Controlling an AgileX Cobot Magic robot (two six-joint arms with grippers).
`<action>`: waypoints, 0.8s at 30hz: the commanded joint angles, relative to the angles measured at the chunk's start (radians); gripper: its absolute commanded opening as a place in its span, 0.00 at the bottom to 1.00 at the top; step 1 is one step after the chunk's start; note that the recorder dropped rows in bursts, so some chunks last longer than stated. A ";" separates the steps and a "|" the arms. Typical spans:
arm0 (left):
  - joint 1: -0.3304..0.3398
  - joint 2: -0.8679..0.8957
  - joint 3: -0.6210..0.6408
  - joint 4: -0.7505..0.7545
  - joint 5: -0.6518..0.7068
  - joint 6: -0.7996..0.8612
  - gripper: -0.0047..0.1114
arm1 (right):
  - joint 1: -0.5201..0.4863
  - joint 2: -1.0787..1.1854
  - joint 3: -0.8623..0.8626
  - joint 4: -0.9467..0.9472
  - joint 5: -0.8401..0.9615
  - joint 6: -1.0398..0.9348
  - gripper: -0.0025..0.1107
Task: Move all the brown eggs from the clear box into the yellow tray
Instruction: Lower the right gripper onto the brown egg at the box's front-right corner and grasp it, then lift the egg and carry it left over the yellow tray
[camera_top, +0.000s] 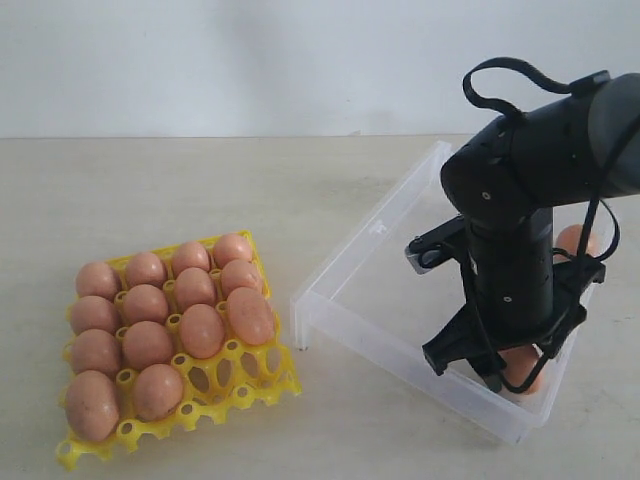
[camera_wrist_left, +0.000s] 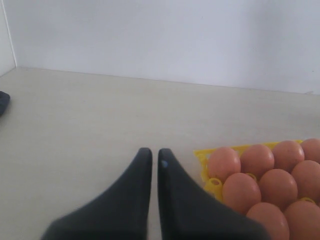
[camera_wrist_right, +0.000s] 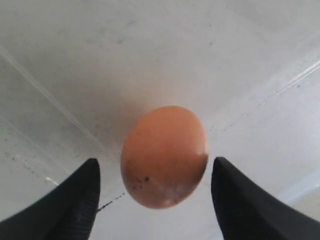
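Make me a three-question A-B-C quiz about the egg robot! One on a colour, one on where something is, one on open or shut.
1. What colour is the egg tray? A blue B yellow C green
2. Where is the right gripper? A over the tray B beside the tray C down in the clear box
3. How are its jaws? A open around an egg B shut tight C lifting an egg
Answers: 1 B, its lattice is bright yellow. 2 C, clear walls surround it. 3 A, gaps show either side of the egg.
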 joint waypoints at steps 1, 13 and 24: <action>-0.002 -0.003 0.003 -0.007 -0.007 -0.002 0.08 | -0.003 0.016 -0.004 0.006 -0.017 0.031 0.50; -0.002 -0.003 0.003 -0.007 -0.007 -0.002 0.08 | -0.003 0.087 -0.004 -0.007 -0.149 0.078 0.02; -0.002 -0.003 0.003 -0.007 -0.007 -0.002 0.08 | 0.038 -0.225 -0.002 0.166 -0.591 0.175 0.02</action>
